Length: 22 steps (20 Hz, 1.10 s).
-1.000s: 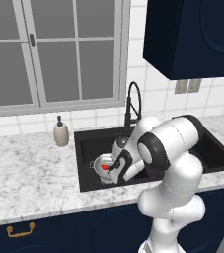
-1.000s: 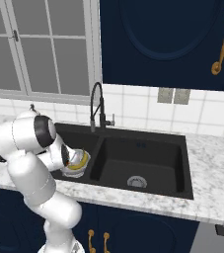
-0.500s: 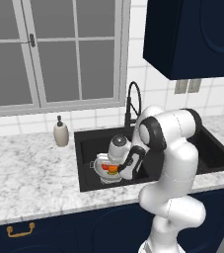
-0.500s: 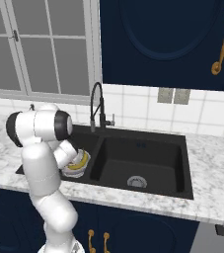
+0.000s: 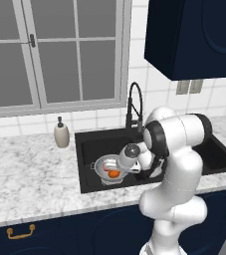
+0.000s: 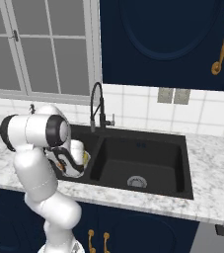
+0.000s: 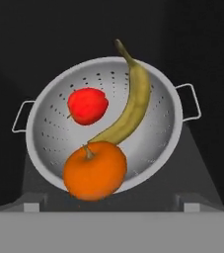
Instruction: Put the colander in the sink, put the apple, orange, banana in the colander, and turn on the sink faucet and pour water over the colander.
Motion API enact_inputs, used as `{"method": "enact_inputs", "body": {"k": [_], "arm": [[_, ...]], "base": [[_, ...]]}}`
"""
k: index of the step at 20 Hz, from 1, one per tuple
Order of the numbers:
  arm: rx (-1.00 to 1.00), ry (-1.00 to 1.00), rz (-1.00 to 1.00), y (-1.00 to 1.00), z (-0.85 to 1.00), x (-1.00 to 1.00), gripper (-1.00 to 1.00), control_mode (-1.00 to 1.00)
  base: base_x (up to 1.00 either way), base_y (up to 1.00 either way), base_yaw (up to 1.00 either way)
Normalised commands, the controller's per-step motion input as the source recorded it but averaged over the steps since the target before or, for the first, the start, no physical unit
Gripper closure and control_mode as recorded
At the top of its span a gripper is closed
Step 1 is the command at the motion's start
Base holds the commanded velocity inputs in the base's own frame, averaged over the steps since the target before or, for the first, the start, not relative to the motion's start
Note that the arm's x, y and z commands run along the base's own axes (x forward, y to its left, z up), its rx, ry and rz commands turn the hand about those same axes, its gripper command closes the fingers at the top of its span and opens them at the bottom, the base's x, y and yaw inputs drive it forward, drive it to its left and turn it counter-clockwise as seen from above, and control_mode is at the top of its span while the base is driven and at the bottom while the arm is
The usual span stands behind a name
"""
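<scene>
Since the gripper (image 5: 120, 168) hangs just above the colander (image 7: 103, 123) with its jaws spread wide and nothing between them, the orange (image 7: 94, 169) looks to be released and lying on the colander's near rim side. Inside the colander, the apple (image 7: 87, 105) sits toward the far left wall and the banana (image 7: 128, 101) curves from the orange up over the far rim. All three are firm and smooth; the orange and apple would roll on the polished, perforated metal, so any regrasp should be across their widest part. The colander is light, stiff and slippery, best taken by a wire handle. It stands in the left basin of the sink (image 6: 148, 163), whose walls close in on its sides. The sink faucet (image 5: 134, 107) rises behind the colander, with open air above for the hand to lift toward its lever.
</scene>
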Motion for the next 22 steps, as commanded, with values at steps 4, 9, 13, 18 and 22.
{"method": "enact_inputs", "body": {"k": [4,9,13,18,22], "arm": [[0.09,-0.05,0.0,0.0,1.0,0.0,-1.0,-1.0],[0.09,-0.01,0.0,0.23,1.0,0.05,-1.0,-1.0],[0.06,0.0,0.0,0.63,1.0,0.32,-1.0,-1.0],[0.03,0.0,0.0,0.54,1.0,0.6,-1.0,-1.0],[0.0,0.02,0.0,0.55,1.0,0.69,-1.0,-1.0]], "base": [[0.0,0.0,0.0],[0.0,0.0,0.0],[0.0,0.0,0.0],[0.0,0.0,0.0],[0.0,0.0,0.0]]}}
